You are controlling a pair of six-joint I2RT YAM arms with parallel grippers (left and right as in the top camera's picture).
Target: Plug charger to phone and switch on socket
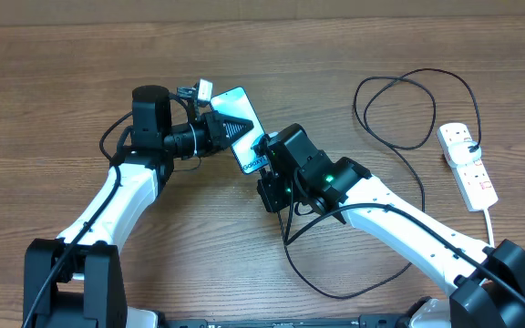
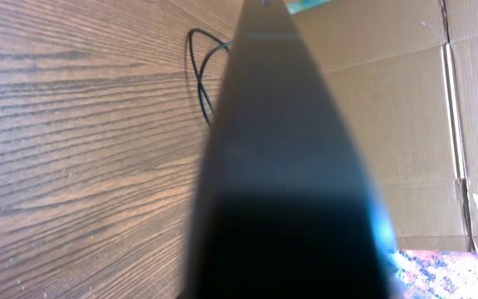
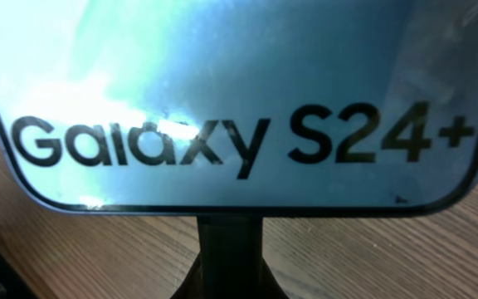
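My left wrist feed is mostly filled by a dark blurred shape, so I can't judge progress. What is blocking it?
Observer: That is the phone, seen edge-on. The overhead view shows the left gripper clamped on it.
Operator: Where is the cable tip?
Observer: The right wrist view shows the charger, its black connector tip meeting the middle of the phone's bottom edge, below the Galaxy S24+ text. I cannot tell whether it is seated.
Operator: And the power strip?
Observer: The socket lies far to the right in the overhead view, well away from the right gripper.
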